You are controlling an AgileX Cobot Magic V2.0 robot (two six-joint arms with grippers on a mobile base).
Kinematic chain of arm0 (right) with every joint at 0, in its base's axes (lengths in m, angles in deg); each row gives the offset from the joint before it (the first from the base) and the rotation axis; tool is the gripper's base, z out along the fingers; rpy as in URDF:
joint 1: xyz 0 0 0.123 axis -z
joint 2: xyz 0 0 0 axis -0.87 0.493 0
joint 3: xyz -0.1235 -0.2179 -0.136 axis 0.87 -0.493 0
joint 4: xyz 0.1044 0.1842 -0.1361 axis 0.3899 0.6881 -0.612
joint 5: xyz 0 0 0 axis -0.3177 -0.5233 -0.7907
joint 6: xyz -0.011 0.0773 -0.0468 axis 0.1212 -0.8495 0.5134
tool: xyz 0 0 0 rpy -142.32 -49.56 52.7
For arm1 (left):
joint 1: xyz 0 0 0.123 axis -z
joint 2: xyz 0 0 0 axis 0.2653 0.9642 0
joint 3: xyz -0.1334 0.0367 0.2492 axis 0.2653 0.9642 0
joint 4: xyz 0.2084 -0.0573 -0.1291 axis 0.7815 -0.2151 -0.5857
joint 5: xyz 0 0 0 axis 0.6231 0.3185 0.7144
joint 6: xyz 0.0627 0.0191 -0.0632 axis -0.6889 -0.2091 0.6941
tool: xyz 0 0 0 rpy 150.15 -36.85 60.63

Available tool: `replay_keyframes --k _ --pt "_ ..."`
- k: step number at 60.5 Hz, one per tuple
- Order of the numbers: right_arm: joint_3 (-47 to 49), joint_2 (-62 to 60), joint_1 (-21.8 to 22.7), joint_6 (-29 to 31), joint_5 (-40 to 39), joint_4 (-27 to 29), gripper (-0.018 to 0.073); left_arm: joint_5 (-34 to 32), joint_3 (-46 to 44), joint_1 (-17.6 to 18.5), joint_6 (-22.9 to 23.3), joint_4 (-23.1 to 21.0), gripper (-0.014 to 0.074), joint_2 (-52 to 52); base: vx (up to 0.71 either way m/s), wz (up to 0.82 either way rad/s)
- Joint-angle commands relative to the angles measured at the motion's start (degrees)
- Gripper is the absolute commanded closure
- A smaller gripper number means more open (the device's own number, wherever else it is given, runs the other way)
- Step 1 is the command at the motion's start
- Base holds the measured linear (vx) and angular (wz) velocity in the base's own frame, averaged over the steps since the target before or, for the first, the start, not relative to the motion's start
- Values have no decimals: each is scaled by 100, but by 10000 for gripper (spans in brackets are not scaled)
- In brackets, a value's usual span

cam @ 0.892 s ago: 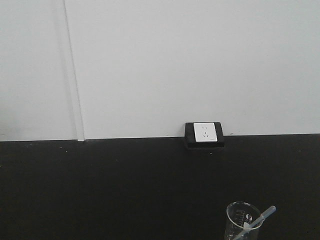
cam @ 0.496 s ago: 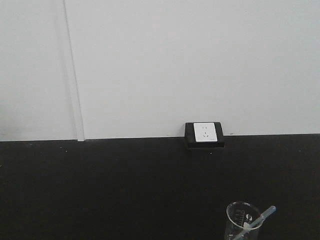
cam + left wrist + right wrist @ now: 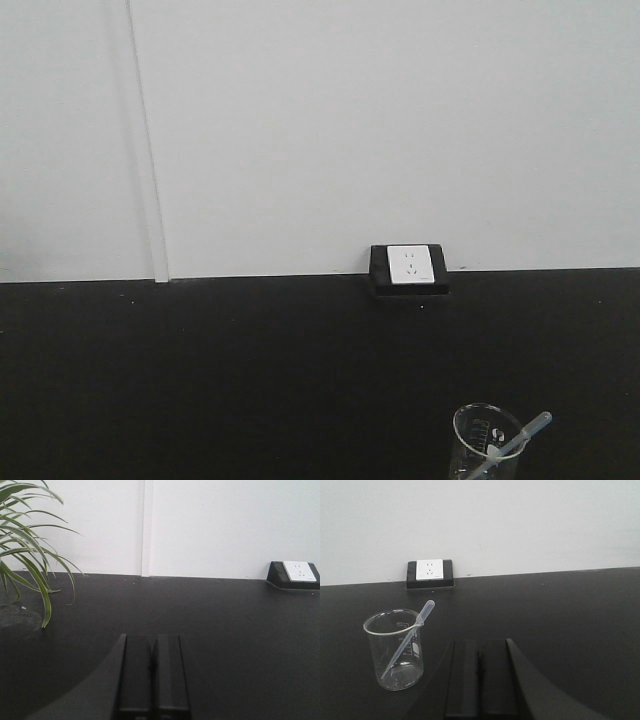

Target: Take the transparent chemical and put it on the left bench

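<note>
Your right pincer [image 3: 479,647] is closed, empty. Open it, then pinch the transparent chemical [image 3: 410,637] above the beaker [image 3: 374,652] rim.

Even, soft light; white wall [image 3: 350,130] bright, matte black tabletop [image 3: 250,380] dark, detail lost; slight grain.

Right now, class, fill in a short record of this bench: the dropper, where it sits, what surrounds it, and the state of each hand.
item: slim clear plastic dropper pipette
position: leaning inside the clear glass beaker with printed scale, upper end over the rim
surface: matte black worktop
backdrop: white wall socket at the wall
left hand: shut, empty; green long-leaved plant to its left
right hand: shut, empty, right of the beaker
</note>
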Motion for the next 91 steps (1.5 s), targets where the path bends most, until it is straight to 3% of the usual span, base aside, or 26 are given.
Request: replay_keyframes --k 1,11,16,23,43,64,78,91 --pt "-8 -31 15 40 -523 -9 566 -449 93 10 45 -4 600 -110 0 0" --pt "-8 -31 15 28 -988 -4 566 -449 93 10 45 -4 600 -110 0 0" --pt "107 -18 15 -273 -1425 133 566 -449 93 10 45 -4 600 -110 0 0" --pt "654 276 15 -448 -1248 162 566 -449 93 10 45 -4 600 -110 0 0" --pt "2517 2764 15 -418 -1388 147 566 -449 93 10 45 -4 600 -110 0 0" --pt "2639 5076 15 -418 -1983 182 547 -449 93 10 45 -4 600 -110 0 0" --pt "2639 6038 15 -418 -2098 258 437 -449 93 10 45 -4 600 -110 0 0" --pt "2631 6580 15 -418 -2545 280 215 -449 93 10 45 -4 600 -110 0 0"
